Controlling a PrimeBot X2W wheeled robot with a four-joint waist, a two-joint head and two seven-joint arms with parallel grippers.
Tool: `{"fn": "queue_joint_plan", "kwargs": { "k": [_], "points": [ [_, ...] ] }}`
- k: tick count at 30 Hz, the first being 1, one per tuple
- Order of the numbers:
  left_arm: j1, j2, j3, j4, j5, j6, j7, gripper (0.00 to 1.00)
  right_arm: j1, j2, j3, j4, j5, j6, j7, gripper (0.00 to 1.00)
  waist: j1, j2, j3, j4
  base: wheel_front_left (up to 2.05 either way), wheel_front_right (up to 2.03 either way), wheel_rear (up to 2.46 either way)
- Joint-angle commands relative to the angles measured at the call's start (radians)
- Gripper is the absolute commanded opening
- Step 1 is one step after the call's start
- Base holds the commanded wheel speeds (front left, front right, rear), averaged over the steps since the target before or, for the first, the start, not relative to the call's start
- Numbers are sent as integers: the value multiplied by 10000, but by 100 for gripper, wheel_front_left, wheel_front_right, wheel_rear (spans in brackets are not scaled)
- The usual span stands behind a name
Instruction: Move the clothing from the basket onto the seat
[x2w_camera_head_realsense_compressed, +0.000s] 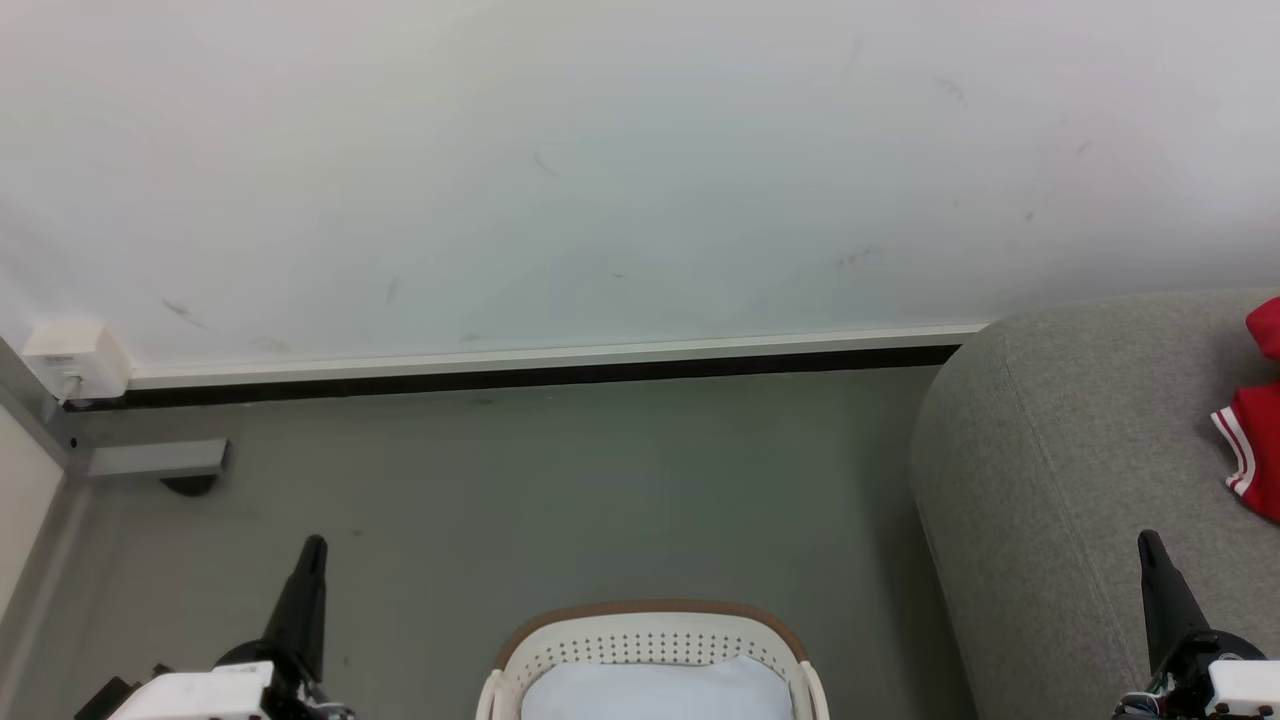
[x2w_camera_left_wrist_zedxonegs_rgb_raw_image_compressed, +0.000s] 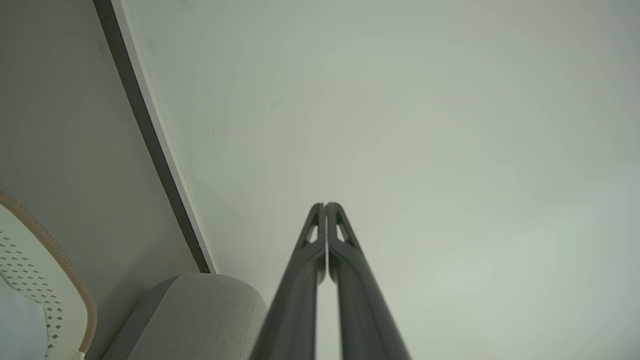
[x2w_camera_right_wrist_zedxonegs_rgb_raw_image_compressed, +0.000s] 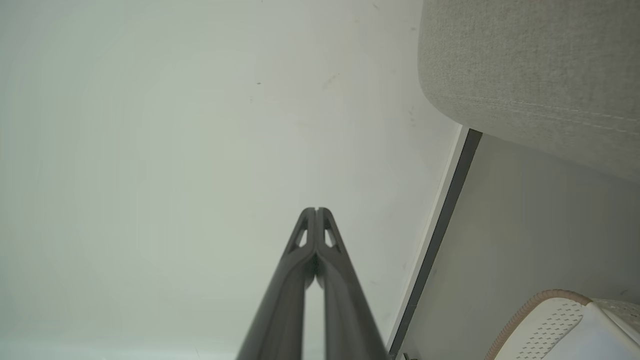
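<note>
Left end effector (x2w_camera_left_wrist_zedxonegs_rgb_raw_image_compressed: 325, 206) and right end effector (x2w_camera_right_wrist_zedxonegs_rgb_raw_image_compressed: 316, 210) closed, empty, red clothing (x2w_camera_head_realsense_compressed: 1255, 440) on sofa (x2w_camera_head_realsense_compressed: 1050, 480), pad (x2w_camera_head_realsense_compressed: 655, 692) in basket (x2w_camera_head_realsense_compressed: 650, 640)

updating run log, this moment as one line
left gripper: shut, empty | right gripper: shut, empty | bright red fabric clothing: on light grey fabric sofa | oval white perforated basket: white pad inside

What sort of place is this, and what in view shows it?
Likely a living-room-style indoor space: a grey sofa with red clothing on it, a laundry basket on the floor.
</note>
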Motion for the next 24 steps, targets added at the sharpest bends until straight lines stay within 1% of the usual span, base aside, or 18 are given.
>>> {"fn": "queue_joint_plan", "kwargs": {
  "k": [1,24],
  "points": [
    [-91,68,2,-27,-138,-45,40,0,-113,0,-27,-4,-56,-21,20,0,0,0,0,0,0,0,0],
    [-91,68,-1,-28,-139,-45,41,0,-117,28,-63,0,-74,-21,59,0,0,0,0,0,0,0,0]
  ]
}}
